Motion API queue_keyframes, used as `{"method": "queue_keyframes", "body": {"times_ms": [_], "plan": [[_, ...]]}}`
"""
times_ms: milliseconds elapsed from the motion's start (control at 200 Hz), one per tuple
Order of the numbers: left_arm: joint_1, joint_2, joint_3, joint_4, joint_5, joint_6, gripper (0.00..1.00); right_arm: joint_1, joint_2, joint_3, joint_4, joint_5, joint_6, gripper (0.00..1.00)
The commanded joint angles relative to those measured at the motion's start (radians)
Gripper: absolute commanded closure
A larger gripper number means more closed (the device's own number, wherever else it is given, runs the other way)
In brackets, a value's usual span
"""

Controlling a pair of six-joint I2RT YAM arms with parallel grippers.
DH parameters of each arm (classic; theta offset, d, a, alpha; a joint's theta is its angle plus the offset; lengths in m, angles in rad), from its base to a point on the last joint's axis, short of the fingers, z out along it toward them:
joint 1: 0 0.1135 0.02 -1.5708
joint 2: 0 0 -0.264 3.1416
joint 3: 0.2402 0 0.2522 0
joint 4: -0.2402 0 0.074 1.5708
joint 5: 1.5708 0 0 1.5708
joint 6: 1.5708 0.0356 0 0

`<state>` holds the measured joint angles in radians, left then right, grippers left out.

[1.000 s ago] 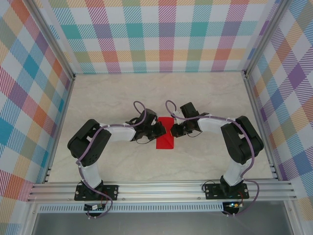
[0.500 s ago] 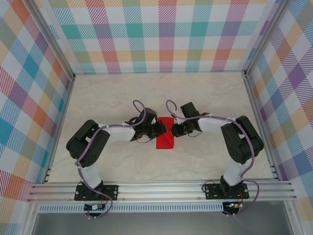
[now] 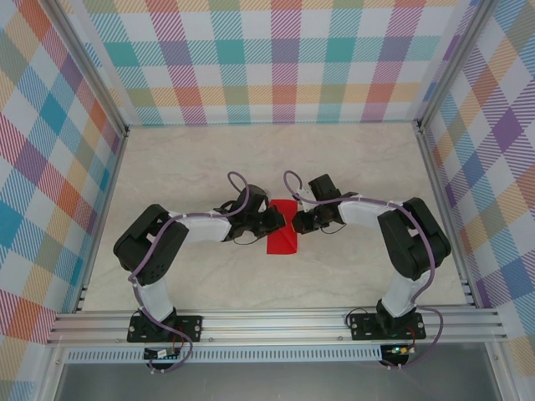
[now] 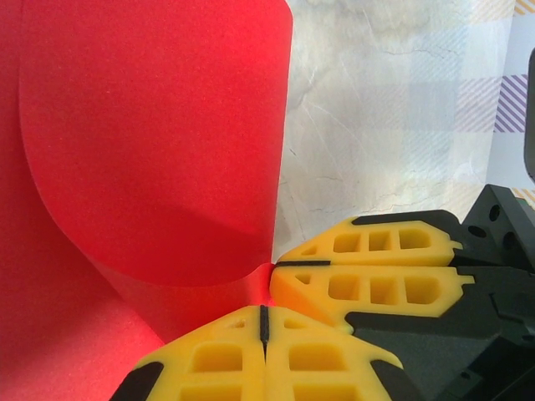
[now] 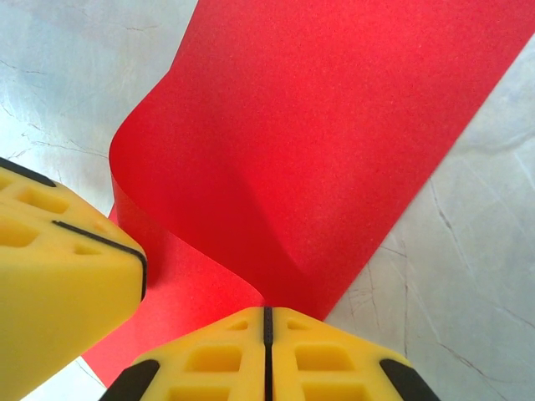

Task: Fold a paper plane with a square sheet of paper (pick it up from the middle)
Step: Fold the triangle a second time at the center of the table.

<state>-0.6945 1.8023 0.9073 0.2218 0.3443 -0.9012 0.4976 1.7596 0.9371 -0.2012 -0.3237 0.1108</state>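
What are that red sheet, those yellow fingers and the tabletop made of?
The red sheet is probably thin matte paper; it curls smoothly and shows a fine grain. The yellow fingers look like moulded matte plastic or rubber, with hollow pockets. The tabletop is a pale marble-look surface with grey veins, slightly glossy; possibly laminate.

thin bright red paper sheet cropped by wrist-view edges, curled flap's underside hidden, yellow plastic fingers cut off below
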Motion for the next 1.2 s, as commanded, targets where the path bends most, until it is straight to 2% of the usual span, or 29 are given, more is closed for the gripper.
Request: {"method": "queue_keyframes", "body": {"times_ms": [0,920,1195], "plan": [[-0.013,0.023,-0.003,0.030,0.016,-0.003,1.00,-0.006,0.018,0.021,-0.006,-0.021,-0.021,0.92],[-0.013,0.101,-0.043,0.069,0.012,0.001,1.00,-0.008,0.032,0.029,-0.013,0.000,-0.007,0.90],[-0.013,0.098,-0.062,0.074,0.004,0.003,1.00,-0.010,-0.022,0.034,-0.044,0.011,0.022,0.78]]}}
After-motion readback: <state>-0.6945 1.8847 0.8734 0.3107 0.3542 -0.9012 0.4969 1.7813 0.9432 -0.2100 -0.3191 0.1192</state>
